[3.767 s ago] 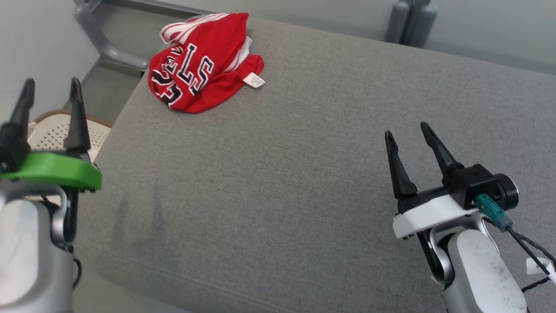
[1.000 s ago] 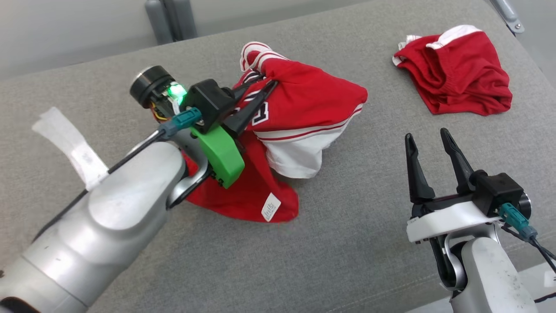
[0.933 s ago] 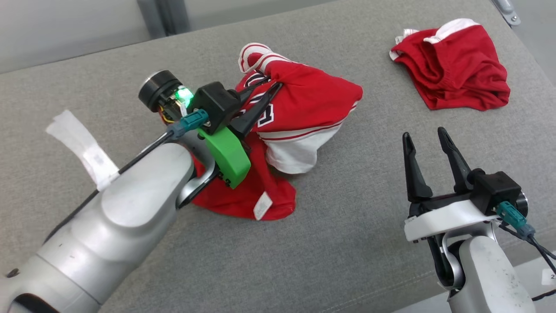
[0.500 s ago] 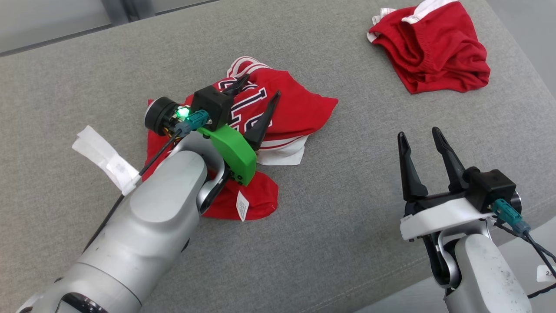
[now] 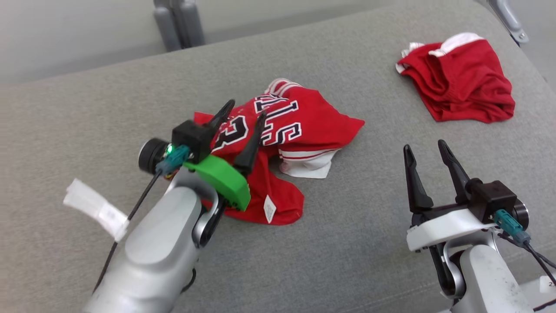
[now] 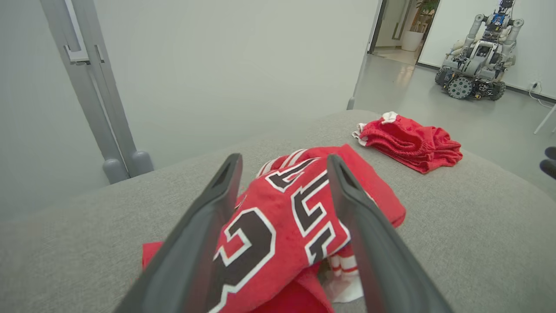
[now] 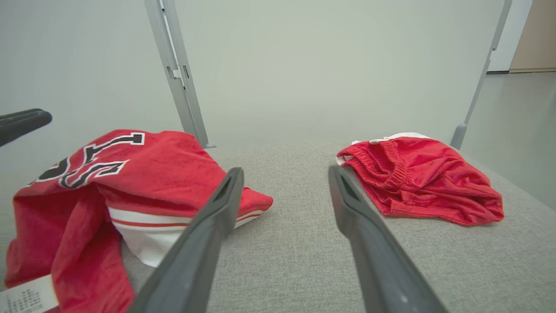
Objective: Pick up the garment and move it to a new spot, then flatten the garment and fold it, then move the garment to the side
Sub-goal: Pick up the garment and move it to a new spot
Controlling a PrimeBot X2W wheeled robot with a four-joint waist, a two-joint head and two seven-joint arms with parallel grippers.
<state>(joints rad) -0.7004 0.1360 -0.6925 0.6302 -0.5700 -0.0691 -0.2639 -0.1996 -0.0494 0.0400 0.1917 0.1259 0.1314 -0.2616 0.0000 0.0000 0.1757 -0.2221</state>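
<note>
Left gripper (image 5: 246, 108): fingers spread, holding nothing, poised over the crumpled red jersey (image 5: 310, 126), which lies mid-cushion (image 5: 347, 252). The jersey looks light and limp, likely to bunch and drag. Best pinched at the white-striped hem (image 5: 304, 167) or a free corner, not the bulk. Right gripper (image 5: 425, 145): spread, empty, near the front edge. Red shorts (image 5: 460, 82) lie far right, well apart. Nothing blocks.
</note>
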